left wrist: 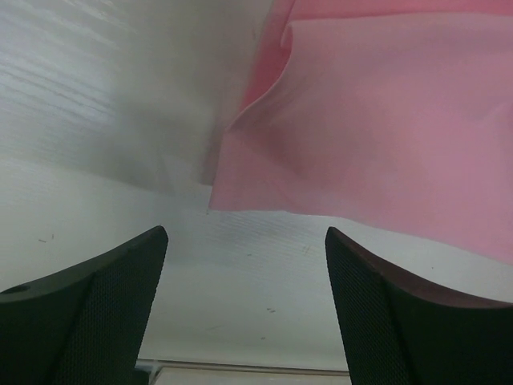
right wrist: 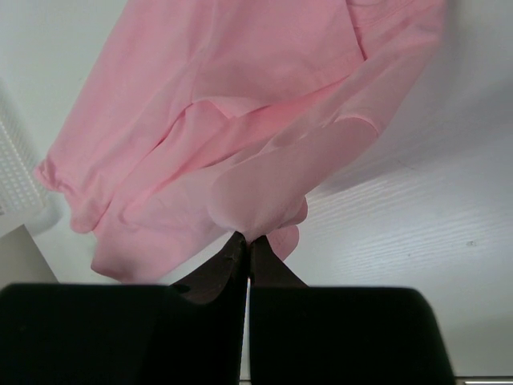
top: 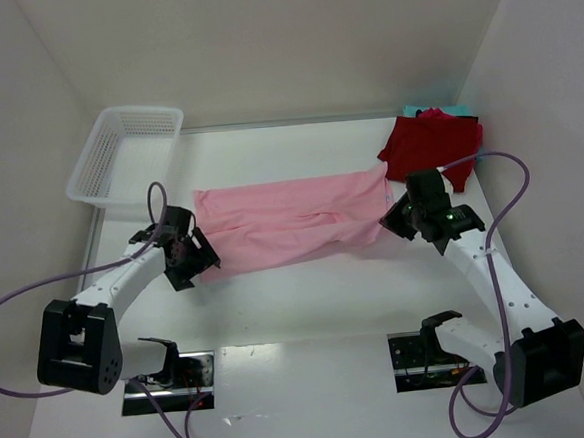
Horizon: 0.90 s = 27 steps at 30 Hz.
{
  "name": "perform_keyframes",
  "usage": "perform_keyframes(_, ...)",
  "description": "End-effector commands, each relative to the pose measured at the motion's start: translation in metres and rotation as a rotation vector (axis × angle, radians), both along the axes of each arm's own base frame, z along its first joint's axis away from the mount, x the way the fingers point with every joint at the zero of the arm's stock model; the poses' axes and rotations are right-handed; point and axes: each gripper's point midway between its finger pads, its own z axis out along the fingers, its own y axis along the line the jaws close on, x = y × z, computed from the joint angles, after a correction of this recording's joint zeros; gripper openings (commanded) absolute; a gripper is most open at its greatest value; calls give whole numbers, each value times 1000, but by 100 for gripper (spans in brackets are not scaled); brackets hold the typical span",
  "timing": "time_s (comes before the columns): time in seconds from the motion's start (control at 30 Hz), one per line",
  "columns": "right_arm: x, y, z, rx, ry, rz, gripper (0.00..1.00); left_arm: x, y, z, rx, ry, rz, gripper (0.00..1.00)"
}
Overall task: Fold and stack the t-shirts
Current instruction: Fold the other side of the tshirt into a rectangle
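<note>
Pink tee (top: 292, 219): soft thin knit, wrinkled, lay as a wide band left to right across centre of smooth white table (top: 308, 308). Dark red tee (top: 429, 141): crumpled heap at far right, w/ teal cloth (top: 417, 110) edge showing behind it. My L claw (left wrist: 244, 241) sat low at the pink tee's left end, jaws wide apart, nothing held; hem lay just beyond fingertips. My R claw (right wrist: 247, 241) was pinched tight on its right end, cloth bunched at the pinch. White mesh basket (top: 128, 160): far left.

Right gripper (right wrist: 247, 242) pinched tight on fold of light pink tee (right wrist: 240, 88); cloth spreads up-left over white table (right wrist: 417, 224); mesh basket (right wrist: 14, 180) at left edge
</note>
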Motion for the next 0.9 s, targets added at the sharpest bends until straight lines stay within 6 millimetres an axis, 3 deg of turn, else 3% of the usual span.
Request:
perform_keyframes(0.0,8,0,8,-7,-21,15,0,2,-8,-3,-39,-36,15,84)
perform_keyframes(0.37,6,1,4,-2,-10,22,0,17,7,-17,49,-49,85,67)
perform_keyframes(0.63,3,-1,4,-5,-2,9,0,10,9,-28,60,-16,76,66)
perform_keyframes(0.73,3,-1,4,-5,-2,9,0,5,10,-35,64,2,75,56)
perform_keyframes(0.77,3,-1,4,-5,-2,9,0,8,9,-35,61,-11,76,46)
perform_keyframes(0.8,3,-1,4,-5,-2,9,0,7,9,-37,63,-1,75,46)
perform_keyframes(0.83,3,-1,4,-5,-2,9,0,9,7,-39,62,-6,66,34)
perform_keyframes(0.87,3,-1,4,-5,-2,9,0,9,7,-39,62,-6,66,29)
